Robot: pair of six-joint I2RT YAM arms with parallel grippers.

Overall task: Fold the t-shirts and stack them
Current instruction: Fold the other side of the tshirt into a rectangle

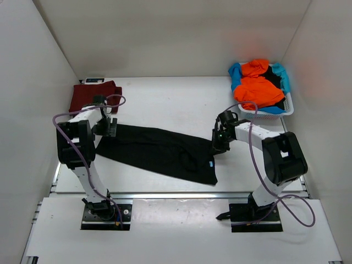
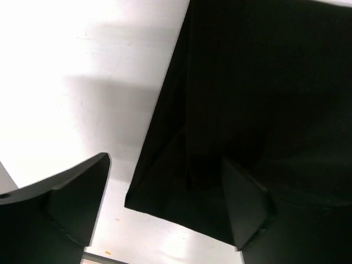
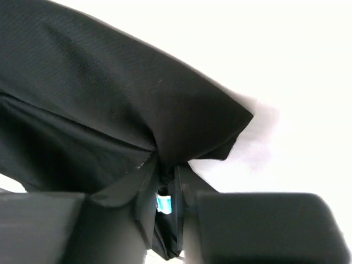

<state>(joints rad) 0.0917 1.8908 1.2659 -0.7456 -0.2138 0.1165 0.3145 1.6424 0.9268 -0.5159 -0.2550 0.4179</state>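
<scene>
Down on the desk [image 1: 165,102] now, eyes on the black t-shirt [image 1: 159,151]: laid out long and slantwise between the two arms, rumpled, not yet folded.

Over to the right hand [image 1: 218,144]: narrowed right down on a bunched corner of that black cloth, with a small blue label [image 3: 163,203] peeking out between the fingers [image 3: 258,225] in the wrist view. Looks like a real pinch, though a thin one (more crease than cloth).

Across to the left hand [image 1: 108,127]: spread wide, holding nothing, poised at the shirt's other end, one side over bare desk and the other over cloth.

Far left corner, a dark red t-shirt [image 1: 92,96], folded flat. Far right, a white basket [image 1: 278,111] heaped with an orange t-shirt [image 1: 258,88] and a light blue t-shirt [image 1: 235,74].

Now the dangers. Could slip straight out of that thin right-side pinch on any lift. Could drag and twist instead of folding, with only one end gripped. Might miss the hem altogether on the left, or catch a single layer and leave the rest behind on the desk.
</scene>
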